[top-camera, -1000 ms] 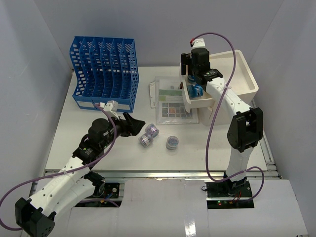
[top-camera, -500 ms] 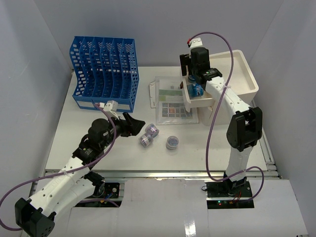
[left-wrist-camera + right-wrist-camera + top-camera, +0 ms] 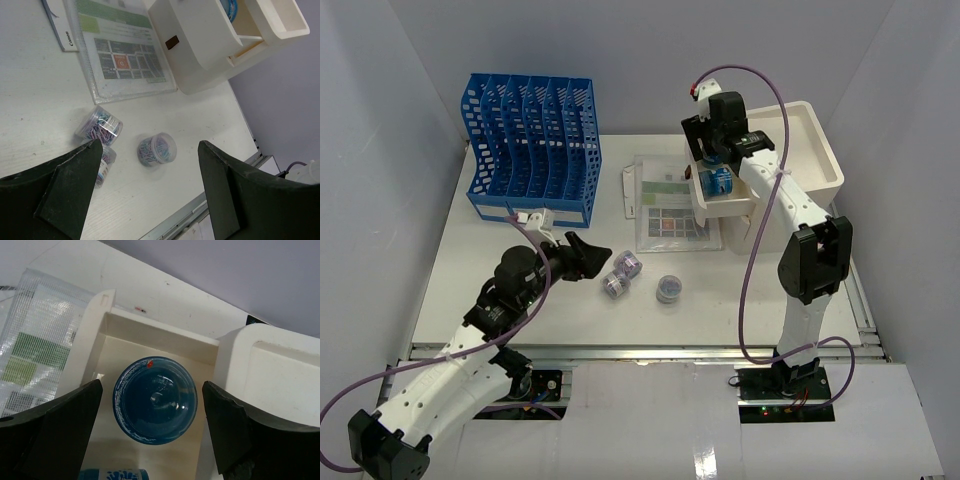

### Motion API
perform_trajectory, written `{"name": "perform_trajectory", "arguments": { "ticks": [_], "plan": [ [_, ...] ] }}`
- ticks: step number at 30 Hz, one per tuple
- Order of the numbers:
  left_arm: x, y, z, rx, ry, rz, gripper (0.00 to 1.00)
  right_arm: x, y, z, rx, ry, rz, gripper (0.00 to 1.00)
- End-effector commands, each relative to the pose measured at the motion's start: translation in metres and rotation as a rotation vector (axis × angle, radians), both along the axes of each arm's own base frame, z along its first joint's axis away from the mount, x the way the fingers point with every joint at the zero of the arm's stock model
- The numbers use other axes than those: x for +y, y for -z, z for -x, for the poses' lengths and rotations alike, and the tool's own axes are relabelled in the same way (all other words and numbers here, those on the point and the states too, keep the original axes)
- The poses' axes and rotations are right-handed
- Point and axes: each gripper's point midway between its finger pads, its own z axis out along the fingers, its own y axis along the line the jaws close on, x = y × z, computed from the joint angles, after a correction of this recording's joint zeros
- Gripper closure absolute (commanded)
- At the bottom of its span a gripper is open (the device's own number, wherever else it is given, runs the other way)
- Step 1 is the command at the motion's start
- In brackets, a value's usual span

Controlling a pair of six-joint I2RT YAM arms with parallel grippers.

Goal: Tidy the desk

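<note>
Three clear jars of coloured paper clips lie on the white desk (image 3: 520, 280): one (image 3: 628, 264), one (image 3: 614, 286) and one (image 3: 668, 289). My left gripper (image 3: 596, 254) hovers open just left of them; in its wrist view the jaws (image 3: 150, 144) frame the single jar (image 3: 157, 149), with the other two (image 3: 99, 125) at the left finger. My right gripper (image 3: 713, 150) hangs open over the cream cabinet's open drawer (image 3: 150, 335). A dark blue jar (image 3: 155, 407) stands in the drawer between the spread fingers, untouched.
A blue slotted file rack (image 3: 532, 150) stands back left. A mesh document pouch (image 3: 670, 205) lies mid-desk over a white booklet (image 3: 57, 20). The cream cabinet (image 3: 800, 150) fills the back right. A second blue item (image 3: 114, 474) lies in the drawer. A metal rail (image 3: 650, 350) edges the front.
My right gripper has turned a little over the drawer, leaving the blue jar there. The left arm has shifted only slightly.
</note>
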Motion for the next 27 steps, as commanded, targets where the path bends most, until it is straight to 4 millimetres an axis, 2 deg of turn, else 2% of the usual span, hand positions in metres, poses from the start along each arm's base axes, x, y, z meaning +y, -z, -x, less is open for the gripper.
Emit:
{"name": "perform_trajectory", "arguments": {
  "ticks": [1,6,11,14,27],
  "plan": [
    [0.004,-0.003,0.005,-0.008,-0.006,0.012,0.12,-0.008,-0.007,-0.003,0.012,-0.066,0.055,0.10],
    [0.008,-0.004,0.007,-0.008,-0.016,0.010,0.12,-0.005,0.001,-0.008,0.036,-0.148,0.090,0.04],
    [0.009,-0.006,0.007,-0.009,-0.020,0.009,0.12,0.004,0.012,-0.007,0.075,-0.228,0.085,0.05],
    [0.009,-0.006,0.007,-0.006,-0.020,0.009,0.12,0.006,0.016,-0.006,0.094,-0.247,0.089,0.08],
    [-0.003,-0.016,0.003,-0.014,0.025,0.028,0.12,0.008,0.025,0.013,0.155,-0.290,0.071,0.29]
  ]
}}
